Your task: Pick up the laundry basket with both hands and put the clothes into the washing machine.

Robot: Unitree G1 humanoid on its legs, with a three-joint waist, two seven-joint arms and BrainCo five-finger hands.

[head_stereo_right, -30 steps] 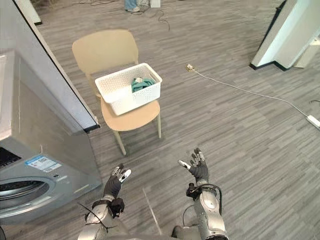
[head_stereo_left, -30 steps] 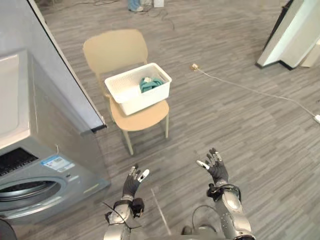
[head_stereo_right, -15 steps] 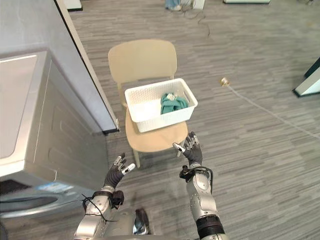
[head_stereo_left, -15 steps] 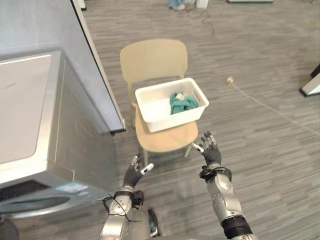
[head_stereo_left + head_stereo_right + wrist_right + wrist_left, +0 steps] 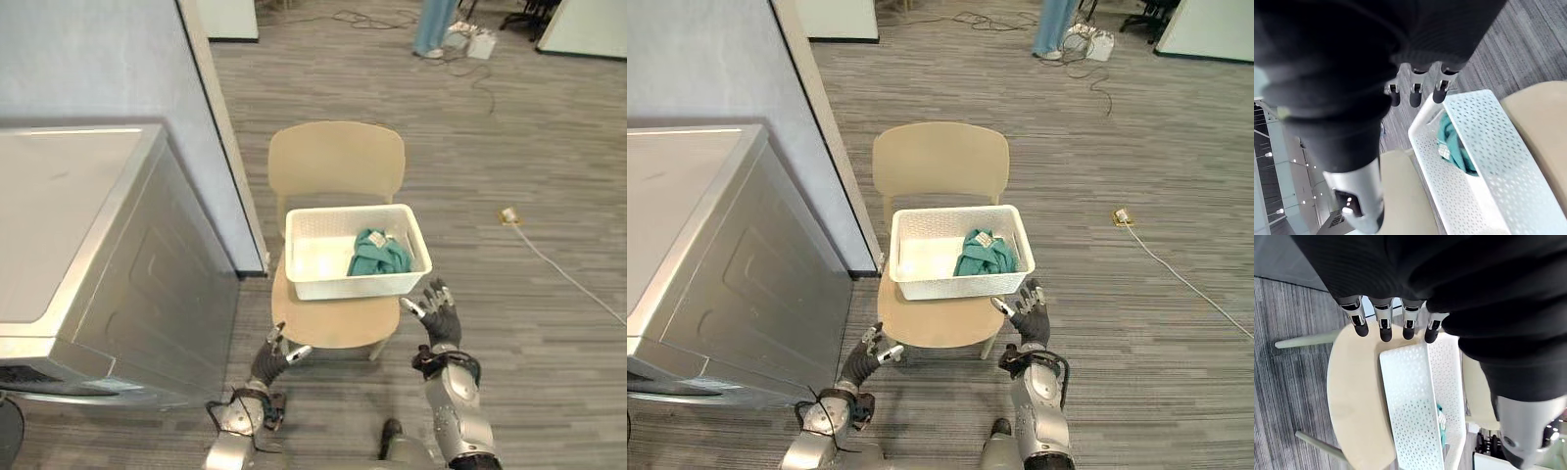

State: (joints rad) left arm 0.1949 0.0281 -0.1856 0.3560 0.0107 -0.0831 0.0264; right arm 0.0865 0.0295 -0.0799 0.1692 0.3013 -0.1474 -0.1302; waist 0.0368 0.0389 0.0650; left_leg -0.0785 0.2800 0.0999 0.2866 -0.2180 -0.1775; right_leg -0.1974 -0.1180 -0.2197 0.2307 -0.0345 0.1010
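White basket [image 5: 348, 287] with green clothes [image 5: 378, 255] sits on the tan chair [image 5: 336, 162]. My left hand [image 5: 266, 362] and my right hand [image 5: 439, 318] are both open near it, holding nothing.

White laundry basket [image 5: 353, 286] pierced with a fine dot pattern, teal-green clothes [image 5: 377, 257] marked by a pale tag [image 5: 381, 238], beige chair [image 5: 335, 162], silver-grey washing machine [image 5: 157, 284], floor [image 5: 549, 137] laid in grey streaked planks, pale blue-grey wall panel [image 5: 98, 59] edged in white
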